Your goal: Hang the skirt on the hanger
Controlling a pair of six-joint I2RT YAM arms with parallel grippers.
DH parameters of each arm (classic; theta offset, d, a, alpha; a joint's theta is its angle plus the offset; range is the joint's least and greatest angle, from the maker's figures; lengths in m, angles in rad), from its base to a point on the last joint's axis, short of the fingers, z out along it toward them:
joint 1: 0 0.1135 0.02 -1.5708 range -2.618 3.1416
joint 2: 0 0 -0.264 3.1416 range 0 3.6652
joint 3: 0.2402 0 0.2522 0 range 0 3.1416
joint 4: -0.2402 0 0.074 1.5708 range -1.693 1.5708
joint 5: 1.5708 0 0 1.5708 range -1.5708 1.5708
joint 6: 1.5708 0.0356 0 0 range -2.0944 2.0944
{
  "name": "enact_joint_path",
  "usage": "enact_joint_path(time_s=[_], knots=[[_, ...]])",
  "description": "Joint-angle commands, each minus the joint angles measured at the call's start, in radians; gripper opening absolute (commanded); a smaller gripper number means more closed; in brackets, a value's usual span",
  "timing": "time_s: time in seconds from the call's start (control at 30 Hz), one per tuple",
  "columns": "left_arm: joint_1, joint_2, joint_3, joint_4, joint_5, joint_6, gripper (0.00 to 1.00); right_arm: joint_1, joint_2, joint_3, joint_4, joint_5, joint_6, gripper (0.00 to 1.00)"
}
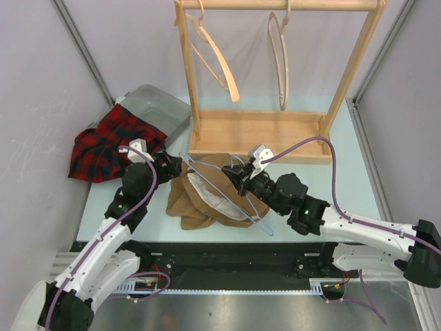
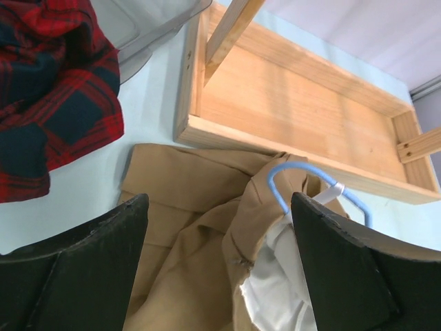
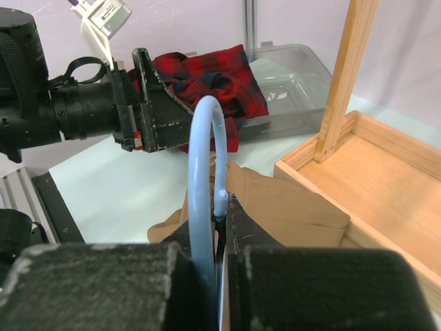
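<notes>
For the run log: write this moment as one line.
left gripper: open above tan skirt | right gripper: shut on blue hanger | skirt: crumpled on table

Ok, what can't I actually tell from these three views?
Right wrist: the hanger below its hook, hidden by the right gripper.
Top external: the underside of the skirt; folds cover it.
Left wrist: the skirt's lower half, cut off by the bottom edge.

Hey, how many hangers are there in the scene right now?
3. Two wooden ones hang on the rack, left hanger and right hanger. The blue hanger is held above the tan skirt, hook pinched by the right gripper. None look hidden.
</notes>
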Motion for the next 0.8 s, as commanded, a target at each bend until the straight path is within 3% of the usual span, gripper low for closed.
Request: enact_joint_path(time_s=[0.0, 0.17, 0.43, 0.77], knots=[[0.034, 0.005, -0.03, 0.155, 0.086, -0.053, 0.88, -0.002, -0.03, 0.06, 0.036, -0.022, 0.032, 0.0], [0.044, 0.04, -0.053, 0.21, 0.149, -0.064, 0.88, -0.003, -0.031, 0.065, 0.029, -0.034, 0.04, 0.0], [0.047, 0.054, -0.083, 0.292, 0.395, 0.007, 0.88, -0.015, -0.013, 0.074, 0.038, -0.045, 0.038, 0.0], [0.047, -0.021, -0.079, 0.189, 0.446, 0.062, 0.86, -0.029, 0.008, 0.082, 0.05, -0.059, 0.051, 0.0]])
